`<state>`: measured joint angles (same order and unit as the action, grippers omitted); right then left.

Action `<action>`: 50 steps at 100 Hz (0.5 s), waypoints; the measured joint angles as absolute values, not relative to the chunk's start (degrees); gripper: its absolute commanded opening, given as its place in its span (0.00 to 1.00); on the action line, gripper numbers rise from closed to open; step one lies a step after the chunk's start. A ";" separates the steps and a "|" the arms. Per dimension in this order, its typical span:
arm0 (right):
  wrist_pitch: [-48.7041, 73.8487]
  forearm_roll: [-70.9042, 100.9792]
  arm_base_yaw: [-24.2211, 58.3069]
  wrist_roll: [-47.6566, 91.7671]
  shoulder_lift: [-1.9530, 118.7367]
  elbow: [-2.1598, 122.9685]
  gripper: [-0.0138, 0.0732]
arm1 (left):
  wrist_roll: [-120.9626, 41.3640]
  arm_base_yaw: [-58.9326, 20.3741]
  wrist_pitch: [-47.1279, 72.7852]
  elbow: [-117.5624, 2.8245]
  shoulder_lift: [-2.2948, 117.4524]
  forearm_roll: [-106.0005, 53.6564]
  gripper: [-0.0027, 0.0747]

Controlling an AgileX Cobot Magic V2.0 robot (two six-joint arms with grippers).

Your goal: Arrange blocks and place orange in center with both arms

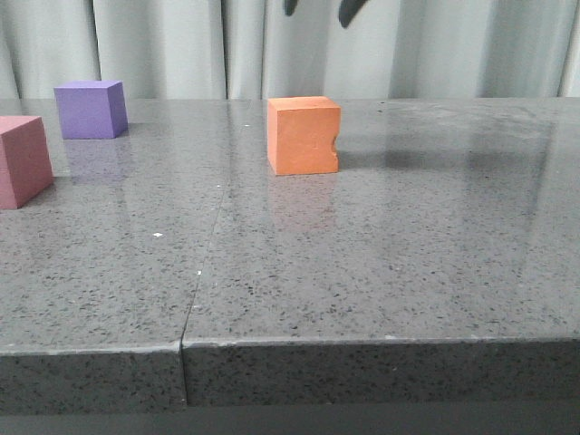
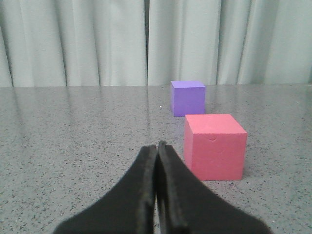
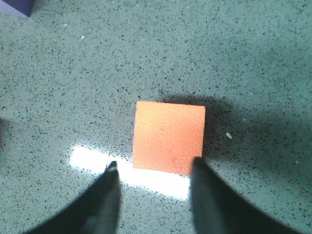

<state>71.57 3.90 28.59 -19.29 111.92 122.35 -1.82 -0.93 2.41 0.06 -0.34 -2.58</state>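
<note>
Orange [image 1: 304,136]: alone mid-bench, notch on its right edge.
Purple [image 1: 90,109], pink [image 1: 23,160]: far left, apart, apparently not yet arranged.
Right gripper [image 3: 153,168]: spread wide, empty, above the orange.
Left gripper [image 2: 157,147]: closed, empty, near pink.
Bench [image 1: 381,272]: grey stone.

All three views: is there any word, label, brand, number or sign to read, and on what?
None. The orange cube, purple cube and pink-red cube have plain, unprinted faces in every view.
The grey speckled table and the curtain carry no markings.
The left tool and right tool show no lettering.
</note>
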 measured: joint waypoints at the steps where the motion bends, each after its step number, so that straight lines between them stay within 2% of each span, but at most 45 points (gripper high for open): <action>1: 71.57 3.90 28.59 -19.29 111.94 122.35 0.30 | -1.82 -0.93 2.41 0.06 -0.34 -2.58 0.01; 9: 71.69 3.77 28.59 -19.17 111.14 122.35 0.17 | -1.82 -0.93 2.41 0.06 -0.34 -2.58 0.01; 17: 71.69 3.62 28.59 -19.08 110.19 122.35 0.08 | -1.82 -0.93 2.41 0.06 -0.34 -2.58 0.01; 50: 71.91 1.43 28.59 -18.96 102.09 116.04 0.08 | -1.82 -0.93 2.41 0.06 -0.34 -2.58 0.01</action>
